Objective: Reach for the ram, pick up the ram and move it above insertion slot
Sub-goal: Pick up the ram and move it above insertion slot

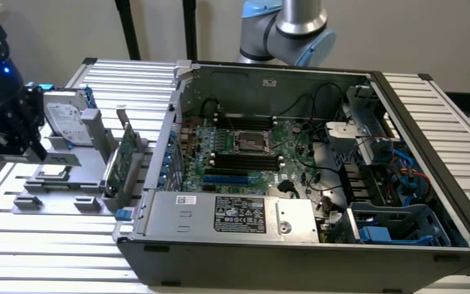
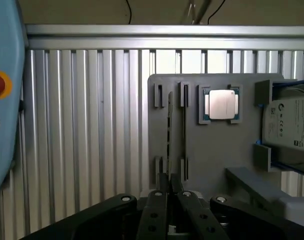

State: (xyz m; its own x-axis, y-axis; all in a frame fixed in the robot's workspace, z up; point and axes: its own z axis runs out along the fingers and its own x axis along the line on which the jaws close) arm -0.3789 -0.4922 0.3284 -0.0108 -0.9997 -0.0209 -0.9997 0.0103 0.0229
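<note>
Overhead, the robot arm works at a ribbed metal table (image 1: 39, 245) that carries an open computer case (image 1: 300, 257), its black memory slots (image 1: 247, 160) bare on the board (none of the work has reached them yet). Just beside the case, at the exterior view's left, a gray parts holder (image 2: 212, 150) keeps a hard drive (image 2: 292, 122) at one edge and a square processor (image 2: 221, 104) near the middle; the ram (image 2: 169, 132), a thin stick, is out of the holder, held in the gripper above it.

The step in hand looks like the move to the slot, with the ram already lifted. Doing it well probably means keeping the stick level and high enough to clear the holder and the case wall, then stopping straight above the slot, lined up with its length. A slow, steady carry seems wise, since a stick this thin may tip if nudged sideways.

The gripper (image 2: 169, 182) hangs over the near end of the holder, with the ram in its grip. Its fingers (image 2: 163, 192) stand parted by only a slim gap, apparently the thickness of the stick; they hold it and touch nothing else.
</note>
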